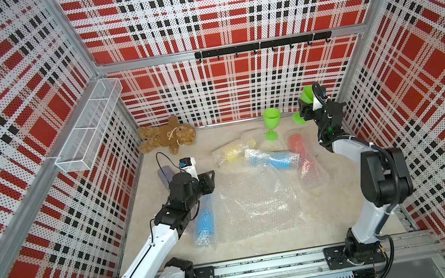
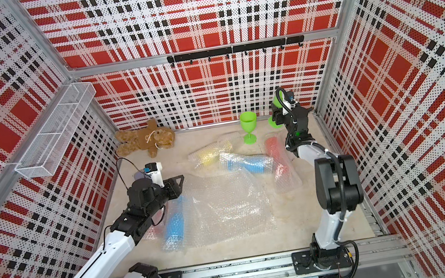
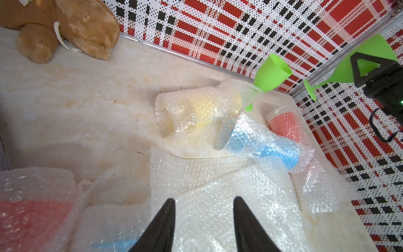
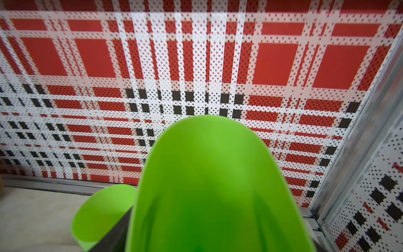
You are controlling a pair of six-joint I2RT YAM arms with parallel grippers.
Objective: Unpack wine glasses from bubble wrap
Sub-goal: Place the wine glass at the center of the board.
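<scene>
Plaid walls (image 1: 226, 10); right gripper (image 1: 304, 109) clasps green goblet (image 1: 307, 94)

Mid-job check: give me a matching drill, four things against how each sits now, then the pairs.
Things
1. yellow plastic stemmed goblet
2. green plastic goblet next to it
3. green plastic goblet at the right arm's corner
4. brown plush teddy bear

States
A. lying down inside clear bubble wrap
B. tilted, clamped in the right gripper
C. standing upright, unwrapped
D. lying by the back wall, left arm's side

Pairs: 1-A, 2-C, 3-B, 4-D
</scene>
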